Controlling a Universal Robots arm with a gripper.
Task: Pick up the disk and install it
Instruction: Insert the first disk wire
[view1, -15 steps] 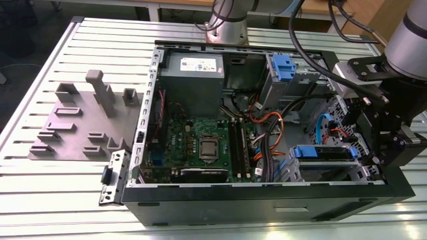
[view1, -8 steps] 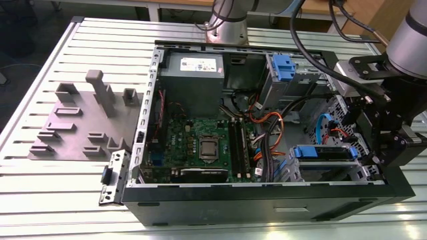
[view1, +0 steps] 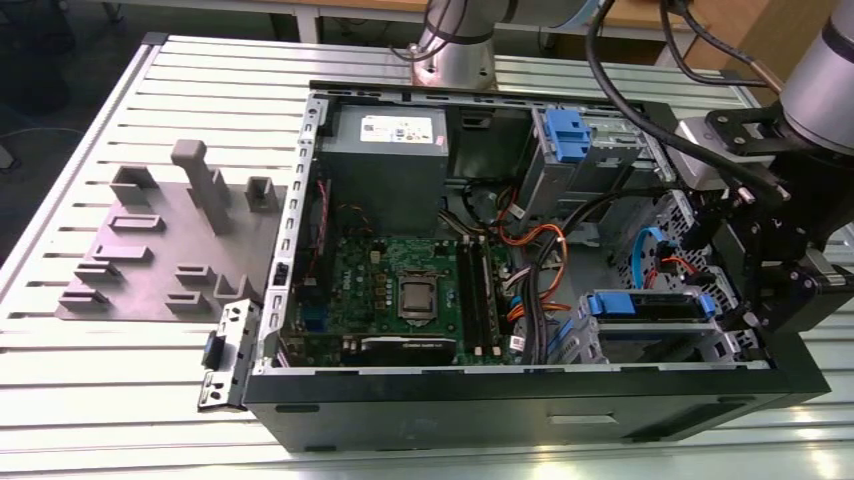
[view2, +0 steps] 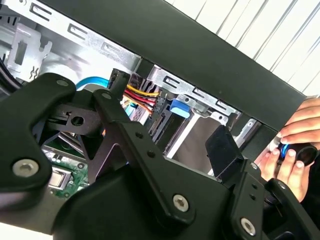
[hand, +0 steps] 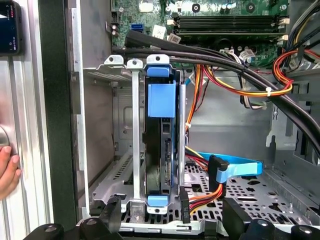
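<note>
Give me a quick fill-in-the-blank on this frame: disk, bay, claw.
1. In the first wrist view, the disk stands on edge inside the metal drive ____.
2. The disk's carrier frame is coloured ____.
3. In the exterior view, the motherboard lies inside the open computer ____.
4. In the second wrist view, a person's ____ shows outside the case, beyond the claw.

Missing words: bay; blue; case; hand

The disk (hand: 160, 145) sits on edge inside a silver metal cage (hand: 134, 150) in the open computer case (view1: 534, 395), a dark slab held in a blue plastic frame with blue tabs at both ends. In the exterior view its blue frame (view1: 647, 305) shows in the case's near corner toward that view's right.
</note>
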